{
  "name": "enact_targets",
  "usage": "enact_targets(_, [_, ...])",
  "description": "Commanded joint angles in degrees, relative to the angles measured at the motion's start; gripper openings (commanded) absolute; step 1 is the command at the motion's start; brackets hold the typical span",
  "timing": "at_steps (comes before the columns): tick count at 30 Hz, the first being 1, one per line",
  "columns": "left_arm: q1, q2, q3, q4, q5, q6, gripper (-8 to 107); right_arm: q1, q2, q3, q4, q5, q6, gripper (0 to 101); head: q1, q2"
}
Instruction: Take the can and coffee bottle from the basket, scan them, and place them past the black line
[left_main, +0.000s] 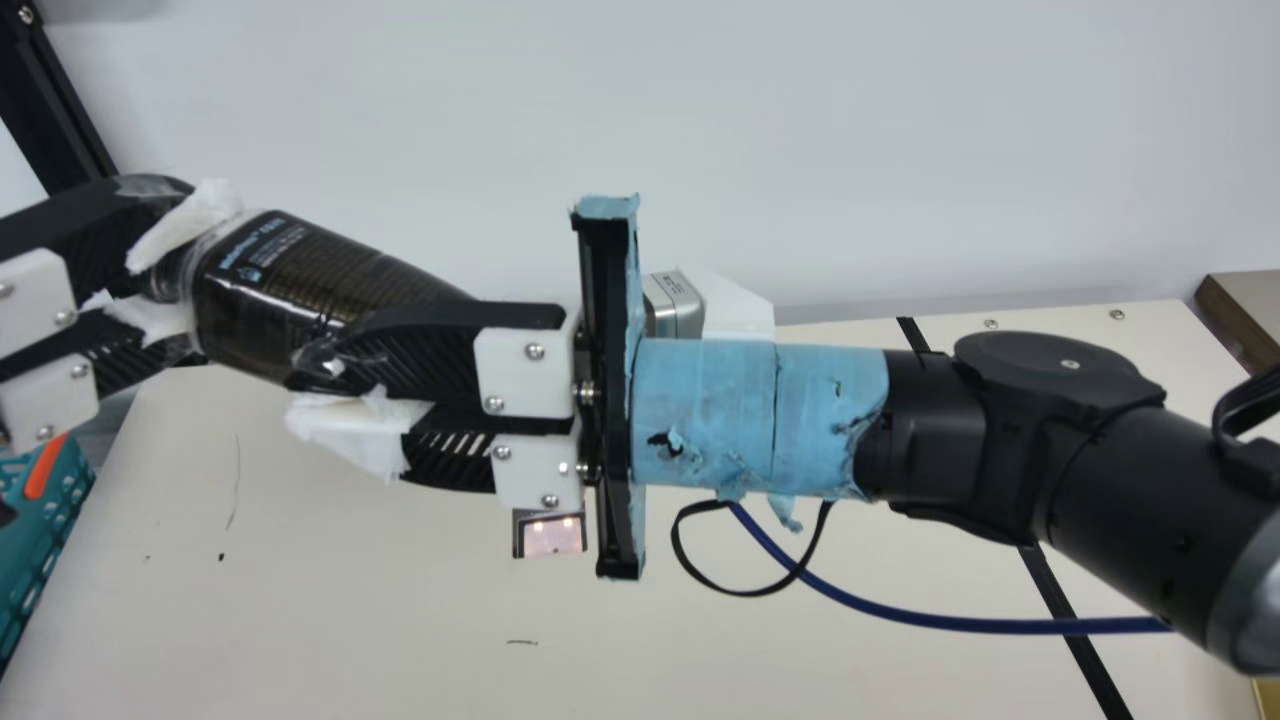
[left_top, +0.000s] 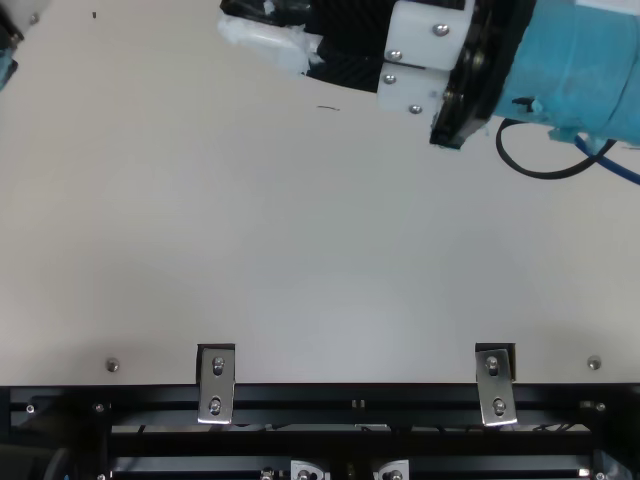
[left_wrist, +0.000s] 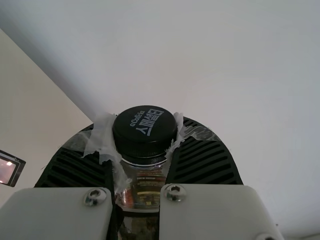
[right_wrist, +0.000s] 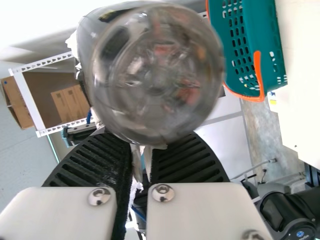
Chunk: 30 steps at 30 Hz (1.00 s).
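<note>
Scanning seems the step in hand: the dark, glossy coffee bottle (left_main: 300, 290) hangs tilted above the table, its black-capped neck clamped in the left gripper (left_wrist: 145, 135), while the right gripper (left_main: 325, 388) has its fingers nearly together beside the body (whether they touch it, I cannot tell). Next calls for turning its code towards the black-framed, lit scanner window (left_main: 553, 536) — then carrying it past the black line (left_main: 1078, 625).

My right arm (left_main: 930, 430) is black, wrapped in torn blue tape (left_main: 700, 415), I think; its hand (left_main: 300, 390) has ribbed black fingers (left_main: 440, 350) and white plates (left_main: 515, 385) with silver screws (left_main: 535, 352).
</note>
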Motion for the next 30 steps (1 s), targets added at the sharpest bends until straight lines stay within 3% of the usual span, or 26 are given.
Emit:
enact_targets(1, [0.0,-0.1,0.0,0.0,0.0,-0.2,10,0.0,0.0,0.0,0.0,0.0,0.0,0,-0.4,0.0])
enact_targets(2, [0.0,-0.1,0.0,-0.1,0.0,-0.2,10,0.0,0.0,0.0,0.0,0.0,0.0,0,-0.4,0.0])
enact_targets(3, [0.0,-0.2,0.0,-0.1,0.0,-0.1,10,0.0,0.0,0.0,0.0,0.0,0.0,12,-0.4,0.0])
enact_targets(4, [0.0,-0.2,0.0,-0.1,0.0,-0.2,10,0.0,0.0,0.0,0.0,0.0,0.0,42,-0.4,0.0])
enact_targets(5, [0.0,-0.2,0.0,-0.1,0.0,-0.2,10,0.0,0.0,0.0,0.0,0.0,0.0,101,-0.4,0.0])
enact_targets(30, [1.1,-0.3,-0.1,1.0,2.0,-1.3,10,-5.0,0.8,1.0,-1.0,0.5,-0.9,101,-0.4,0.0])
